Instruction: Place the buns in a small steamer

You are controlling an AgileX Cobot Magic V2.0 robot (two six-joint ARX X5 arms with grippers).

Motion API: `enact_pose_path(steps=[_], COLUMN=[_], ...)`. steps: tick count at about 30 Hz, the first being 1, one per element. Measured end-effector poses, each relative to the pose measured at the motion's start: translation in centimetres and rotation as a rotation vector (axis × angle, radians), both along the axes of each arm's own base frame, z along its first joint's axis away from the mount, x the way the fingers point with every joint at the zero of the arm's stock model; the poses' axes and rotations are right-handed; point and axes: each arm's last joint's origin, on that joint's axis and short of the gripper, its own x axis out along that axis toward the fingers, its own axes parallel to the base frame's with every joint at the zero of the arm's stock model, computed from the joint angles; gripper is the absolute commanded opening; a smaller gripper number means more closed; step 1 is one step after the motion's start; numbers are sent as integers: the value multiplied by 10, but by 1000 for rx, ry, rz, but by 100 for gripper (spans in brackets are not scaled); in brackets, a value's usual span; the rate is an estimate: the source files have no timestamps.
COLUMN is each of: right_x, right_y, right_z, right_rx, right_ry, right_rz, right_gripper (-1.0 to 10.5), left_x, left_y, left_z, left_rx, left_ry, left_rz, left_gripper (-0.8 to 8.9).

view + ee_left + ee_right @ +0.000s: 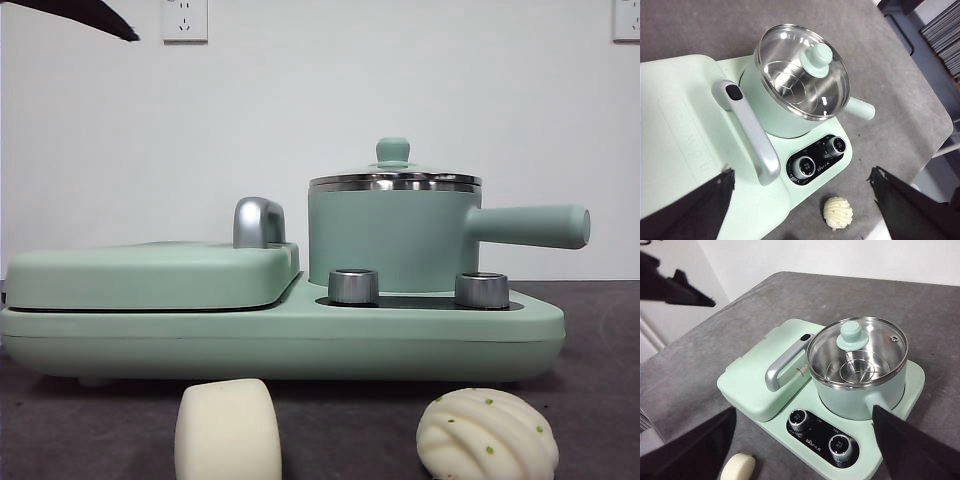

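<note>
Small steamer: we see the mint-green small steamer [392, 235] standing on the right half of a mint-green cooker base [300, 335]; its straight side handle [530, 226] points right in the front view.
Lid: the glass lid [858, 349] with its green knob [393, 151] sits on the steel rim, and through the glass we make out a bare steel insert.
Griddle lid: a flat green griddle lid [150, 272] with a chrome handle [258, 221] covers the base's left half, just beside the steamer.
Dials: two metal dials [353, 286] sit on the black panel in front of the steamer.
Smooth bun: we find the cream cylinder-like roll [227, 430] on the grey tabletop [60, 420], in front of the base, left of centre.
Ridged bun: the shell-ridged bun with green specks [487, 435] lies on the tabletop in front of the base, to the right, well apart from the roll.
Left hand: the left hand [800, 200] hangs above the cooker with its jaws spread wide, holding nothing.
Right hand: the right hand [802, 445] hovers high over the front of the cooker, jaws likewise parted and empty.
</note>
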Motion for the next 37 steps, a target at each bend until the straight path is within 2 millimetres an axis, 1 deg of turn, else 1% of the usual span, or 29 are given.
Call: enact_pose_path(steps=[3, 9, 12, 17, 20, 23, 27, 32, 37], right_x=[0, 0, 0, 0, 0, 0, 0, 0, 0], right_y=[0, 0, 0, 0, 0, 0, 0, 0, 0], right_z=[0, 0, 0, 0, 0, 0, 0, 0, 0], right_rx=[1, 1, 1, 1, 1, 1, 1, 1, 1], right_ry=[1, 1, 1, 1, 1, 1, 1, 1, 1], right_rz=[0, 0, 0, 0, 0, 0, 0, 0, 0], right_gripper=[434, 433, 433, 433, 434, 433, 433, 433, 434], left_x=[18, 52, 69, 97, 110, 120, 128, 134, 132], left_y=[-9, -35, -51, -83, -102, -117, -132, -146, -165], left_z=[6, 12, 11, 8, 10, 15, 19, 13, 6], left_rx=[24, 78, 111, 212, 255, 269, 279, 334, 398], left_ry=[53, 122, 153, 184, 187, 161, 145, 110, 41], left_rz=[-16, -89, -112, -128, -138, -154, -170, -148, -166], left_gripper=[439, 438, 437, 436, 436, 436, 434, 433, 433])
